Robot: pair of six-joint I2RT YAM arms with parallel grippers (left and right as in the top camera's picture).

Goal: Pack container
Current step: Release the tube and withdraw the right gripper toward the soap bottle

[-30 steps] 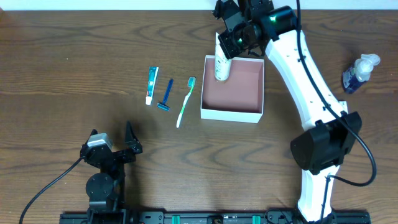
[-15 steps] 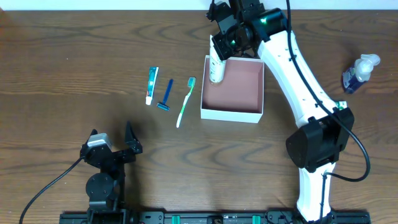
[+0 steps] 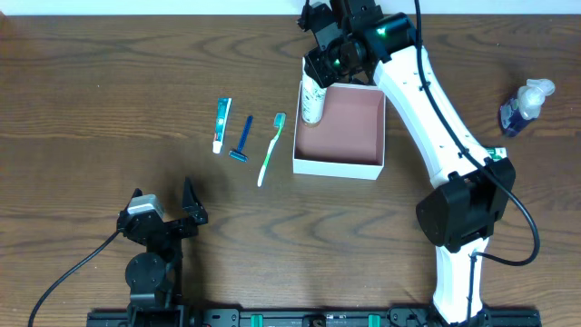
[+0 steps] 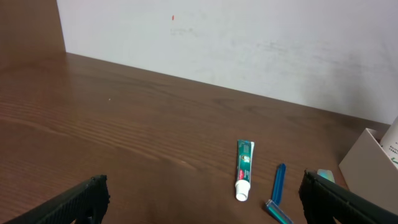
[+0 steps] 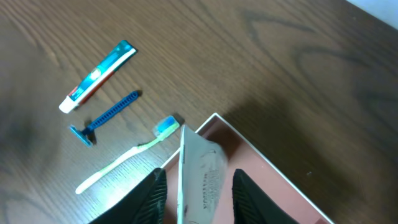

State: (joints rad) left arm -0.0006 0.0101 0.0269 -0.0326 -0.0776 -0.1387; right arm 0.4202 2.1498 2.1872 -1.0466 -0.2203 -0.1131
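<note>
Claw (image 3: 329, 62) on my right arm has just let go of a white packet (image 3: 312, 102) at the far-left corner of the container (image 3: 336, 166), which sits far of centre. Released here, the packet could catch the rim and topple out toward the toothbrush (image 3: 269, 150) just left.

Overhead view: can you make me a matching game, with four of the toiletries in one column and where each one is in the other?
Things:
1. toothpaste tube
2. blue razor
3. toothbrush
4. white-and-green packet

Places:
A. just released by the right gripper at the container's far left corner
B. lying nearest the container
C. leftmost of the three lying on the table
D. lying between the other two

Pairs: 1-C, 2-D, 3-B, 4-A.
</note>
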